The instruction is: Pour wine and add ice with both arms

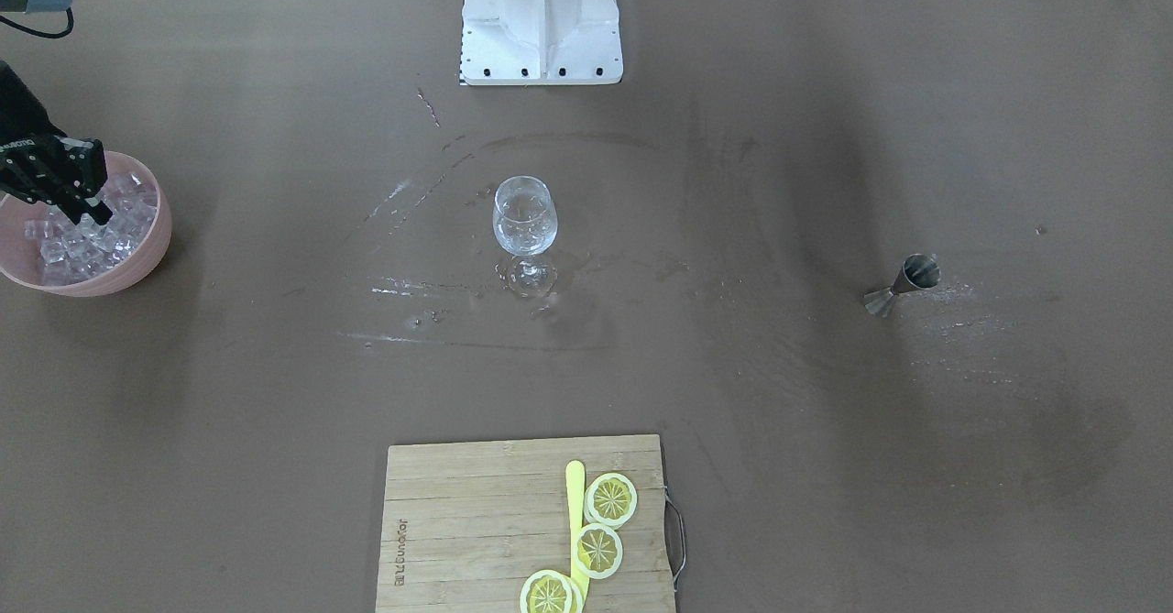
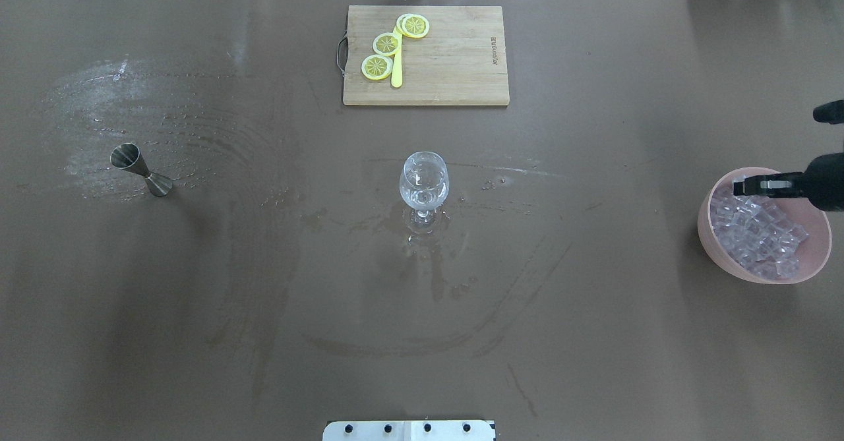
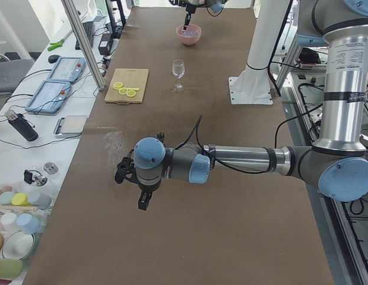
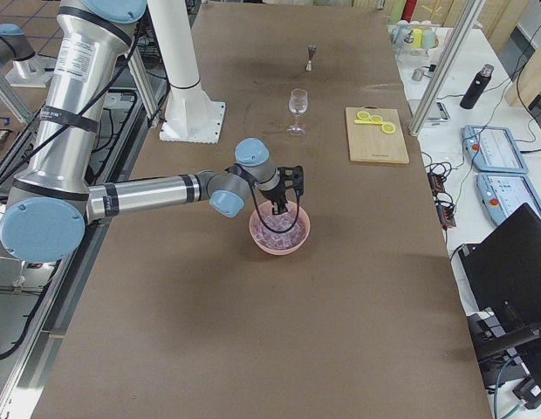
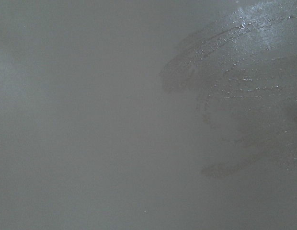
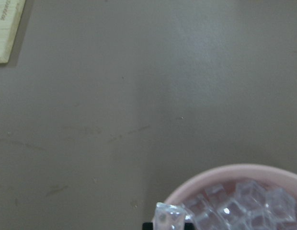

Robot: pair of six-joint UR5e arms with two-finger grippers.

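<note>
A pink bowl full of clear ice cubes stands at the table's end on my right. My right gripper hangs over the bowl's far rim. In the right wrist view the fingertips are shut on one ice cube, just above the bowl. An upright wine glass stands mid-table. My left gripper shows only in the exterior left view, hanging above bare table, and I cannot tell whether it is open or shut. The left wrist view shows only wet tabletop.
A steel jigger stands on the table's left side among wet smears. A wooden cutting board with lemon slices and a yellow knife lies at the far edge. The white base stands at the near edge.
</note>
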